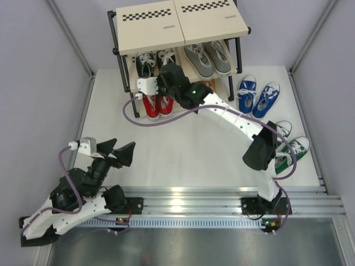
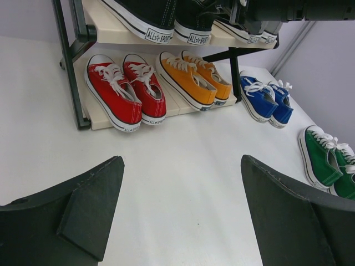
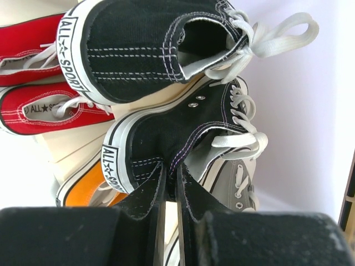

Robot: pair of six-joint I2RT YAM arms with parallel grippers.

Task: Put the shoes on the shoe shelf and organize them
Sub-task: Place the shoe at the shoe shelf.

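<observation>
Pinching heel canvas of black sneaker (image 3: 166,127) between right gripper (image 3: 171,169) fingers (image 3: 147,194), pressed nearly together on the fabric. Holding it at middle tier of shoe shelf (image 1: 177,22), right beside second black sneaker (image 3: 138,44), with grey pair (image 1: 208,58) to the right on same tier. Bottom tier below: red pair (image 2: 125,91) at left, orange pair (image 2: 194,80) just beside, heels outward. On white table (image 1: 183,149), right of shelf: blue pair (image 1: 258,97), then green pair (image 1: 291,147) nearer the arm bases, partly hidden behind right arm. Left gripper (image 2: 182,160) fingers (image 2: 89,210) spread wide, gripping nothing, hovering over table well apart from shelf, facing red and orange pairs.
</observation>
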